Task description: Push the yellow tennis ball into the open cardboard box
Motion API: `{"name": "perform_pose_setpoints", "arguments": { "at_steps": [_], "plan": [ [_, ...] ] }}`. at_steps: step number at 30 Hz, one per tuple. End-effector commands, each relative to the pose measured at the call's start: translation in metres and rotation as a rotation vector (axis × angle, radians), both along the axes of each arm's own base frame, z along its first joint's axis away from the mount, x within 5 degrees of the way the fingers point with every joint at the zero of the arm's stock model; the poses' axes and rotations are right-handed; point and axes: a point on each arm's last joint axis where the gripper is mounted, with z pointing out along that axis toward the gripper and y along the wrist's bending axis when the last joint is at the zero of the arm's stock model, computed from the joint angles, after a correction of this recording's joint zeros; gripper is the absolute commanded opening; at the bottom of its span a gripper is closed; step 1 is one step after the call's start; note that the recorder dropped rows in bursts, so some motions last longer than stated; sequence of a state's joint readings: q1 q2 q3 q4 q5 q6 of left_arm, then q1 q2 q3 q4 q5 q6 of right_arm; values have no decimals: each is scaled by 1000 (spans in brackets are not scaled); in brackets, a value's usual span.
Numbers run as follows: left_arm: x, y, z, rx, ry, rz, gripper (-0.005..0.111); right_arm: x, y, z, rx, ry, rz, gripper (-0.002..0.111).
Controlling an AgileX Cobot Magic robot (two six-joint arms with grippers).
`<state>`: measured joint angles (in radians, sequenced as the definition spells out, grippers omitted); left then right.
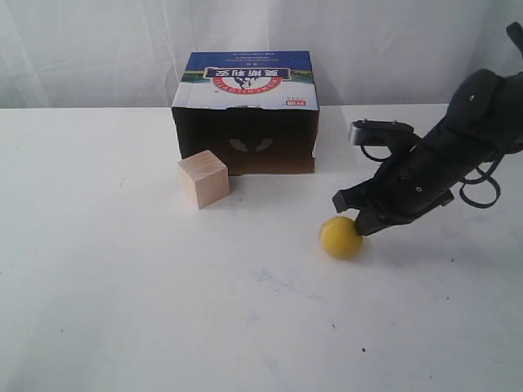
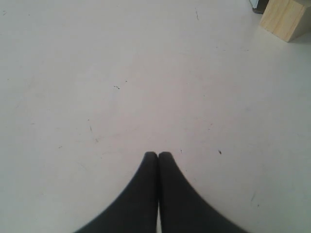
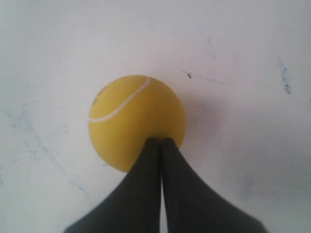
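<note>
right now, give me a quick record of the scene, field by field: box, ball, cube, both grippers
box: open cardboard box, dark opening facing the exterior camera
ball: yellow tennis ball on the white table, in front of the box and right of its opening, apart from it
cube: wooden cube by the box's front left corner
right gripper: shut, tips at the ball's right side, apparently touching
left gripper: shut, above the table, holding nothing

One yellow tennis ball (image 1: 341,237), one open cardboard box (image 1: 245,114), probably one wooden cube (image 1: 203,179); left tool (image 2: 158,154), right tool (image 3: 160,140).
</note>
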<state>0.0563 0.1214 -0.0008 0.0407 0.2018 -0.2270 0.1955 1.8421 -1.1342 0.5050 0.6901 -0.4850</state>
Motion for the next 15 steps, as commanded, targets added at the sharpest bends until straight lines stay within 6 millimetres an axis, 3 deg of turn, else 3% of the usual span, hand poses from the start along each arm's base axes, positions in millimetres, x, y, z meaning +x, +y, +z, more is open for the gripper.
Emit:
{"name": "perform_pose_setpoints", "arguments": {
  "at_steps": [1, 15],
  "plan": [
    [0, 0, 0, -1, 1, 2, 0, 3, 6, -2, 85, -31, 20, 0],
    [0, 0, 0, -1, 1, 2, 0, 16, 6, 1, 113, -162, -39, 0]
  ]
}}
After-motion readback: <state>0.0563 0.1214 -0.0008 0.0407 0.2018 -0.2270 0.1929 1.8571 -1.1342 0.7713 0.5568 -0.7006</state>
